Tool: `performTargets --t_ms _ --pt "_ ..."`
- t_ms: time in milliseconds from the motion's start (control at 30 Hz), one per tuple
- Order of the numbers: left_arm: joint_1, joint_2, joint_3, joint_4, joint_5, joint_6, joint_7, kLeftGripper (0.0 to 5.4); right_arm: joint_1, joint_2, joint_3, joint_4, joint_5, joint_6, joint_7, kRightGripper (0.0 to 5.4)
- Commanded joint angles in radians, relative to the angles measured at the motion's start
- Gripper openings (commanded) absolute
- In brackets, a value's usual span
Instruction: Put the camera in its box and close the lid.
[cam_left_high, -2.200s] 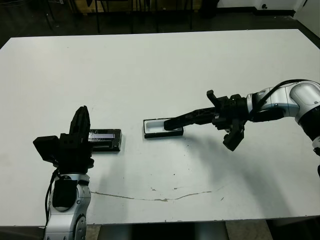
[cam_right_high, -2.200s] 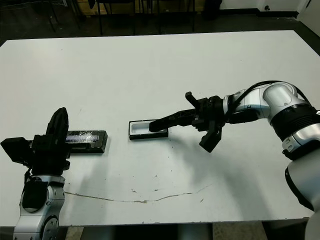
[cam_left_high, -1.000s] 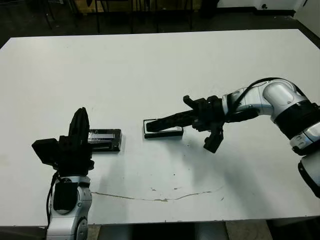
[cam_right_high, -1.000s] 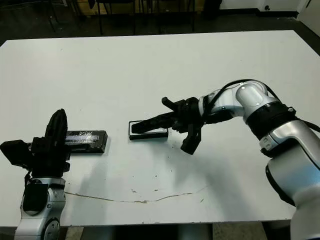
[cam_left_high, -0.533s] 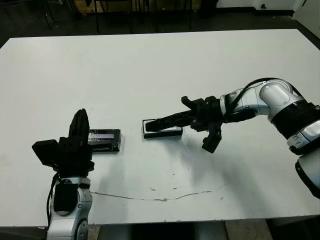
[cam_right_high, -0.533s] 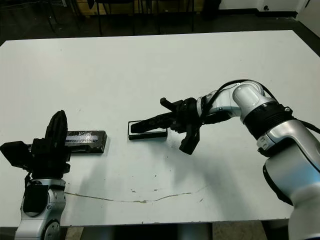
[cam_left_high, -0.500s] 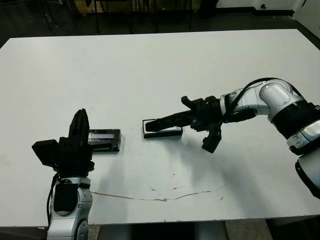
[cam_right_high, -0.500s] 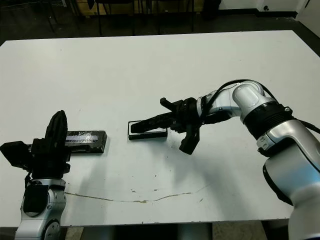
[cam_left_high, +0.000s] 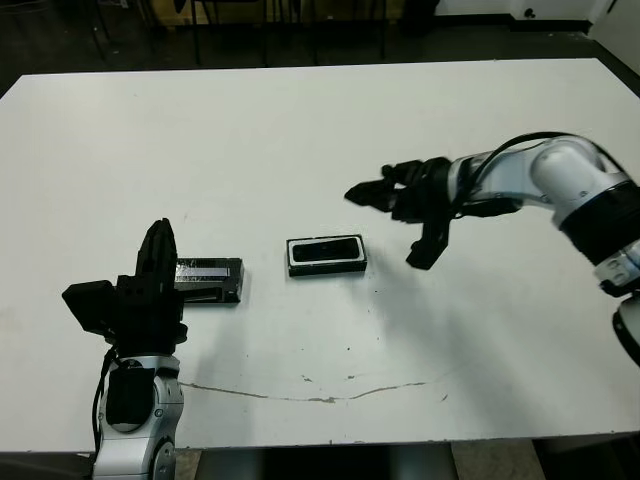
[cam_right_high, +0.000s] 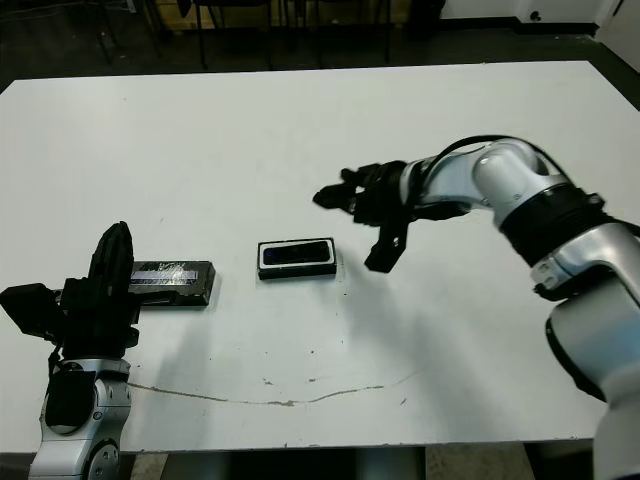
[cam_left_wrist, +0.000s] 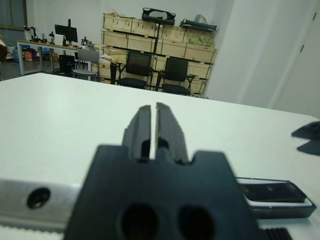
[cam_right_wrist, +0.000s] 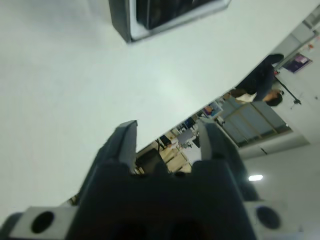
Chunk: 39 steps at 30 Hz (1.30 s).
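Right gripper (cam_left_high: 362, 192) has pulled back off the box (cam_left_high: 326, 255), fingers apart, holding nothing. Camera (cam_left_high: 325, 250) lies inside box, below + ahead of those fingertips. Left gripper (cam_left_wrist: 150, 125): 2 fingers together, empty. Lid (cam_left_high: 208, 278) just right of them, on table (cam_left_high: 300, 130).
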<state>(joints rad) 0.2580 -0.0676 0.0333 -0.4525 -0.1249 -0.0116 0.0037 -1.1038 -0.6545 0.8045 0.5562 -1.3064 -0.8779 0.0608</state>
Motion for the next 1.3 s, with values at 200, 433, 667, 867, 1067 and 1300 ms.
performTargets --t_ms 200,433,667,867,1067,1300 --pt "0.006 0.014 0.005 0.014 0.011 0.010 0.000 0.00 0.032 -0.038 -0.027 -0.027 0.049 0.010 0.015 3.97" --pt "0.004 0.013 0.014 0.019 -0.011 0.007 -0.013 0.00 0.081 -0.014 -0.164 0.057 0.268 0.003 -0.068 5.22" --pt "0.003 0.009 0.018 0.023 -0.014 0.000 -0.010 0.00 0.186 0.037 -0.307 0.096 0.576 -0.029 -0.100 4.81" --pt "0.003 0.016 0.024 0.020 -0.019 0.000 -0.016 0.00 0.344 0.102 -0.390 -0.072 0.892 0.096 0.108 3.71" --pt "-0.004 0.019 0.021 0.003 -0.019 0.018 -0.013 0.00 0.508 0.225 -0.428 -0.221 1.059 0.307 0.216 2.63" --pt "0.000 0.016 0.021 -0.010 -0.032 0.024 -0.012 0.00 0.595 0.311 -0.412 -0.310 1.017 0.397 0.248 1.33"
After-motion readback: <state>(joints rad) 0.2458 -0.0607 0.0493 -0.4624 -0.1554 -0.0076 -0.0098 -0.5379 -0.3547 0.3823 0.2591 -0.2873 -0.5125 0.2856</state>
